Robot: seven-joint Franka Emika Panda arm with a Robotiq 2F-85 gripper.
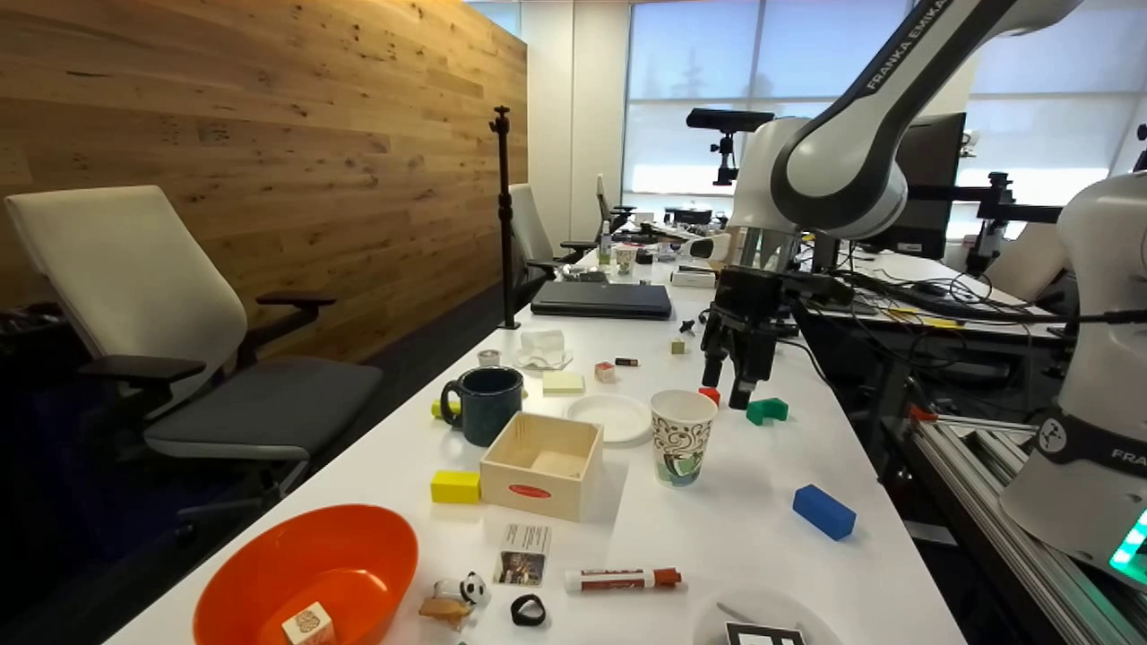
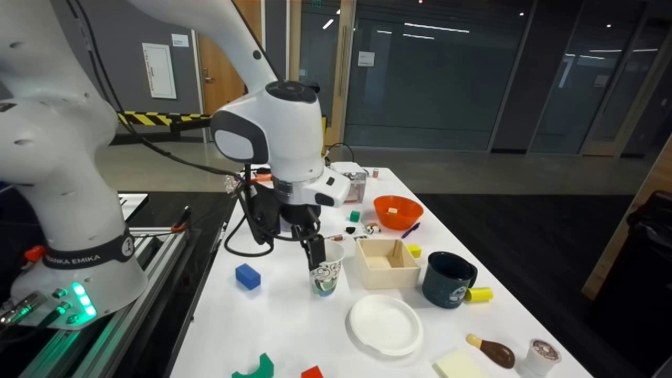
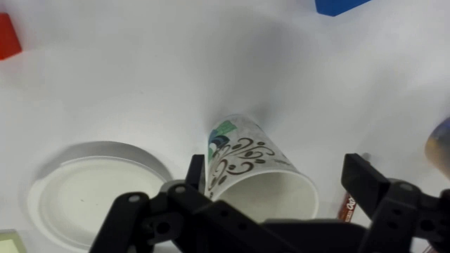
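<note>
And here's the cup, upright on the bench, closer to the edge by my base than to the far edge. My gripper gapes wide, empty; the wrist view frames the cup between its jaws. Touching? Can't tell. So: positioned, yes; no grip yet, no lift. Plate and box nearby, mug toward the far edge.

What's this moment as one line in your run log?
fingers: open, empty | nearest: patterned paper cup, upright, ungripped | near it: white plate, wooden box
</note>
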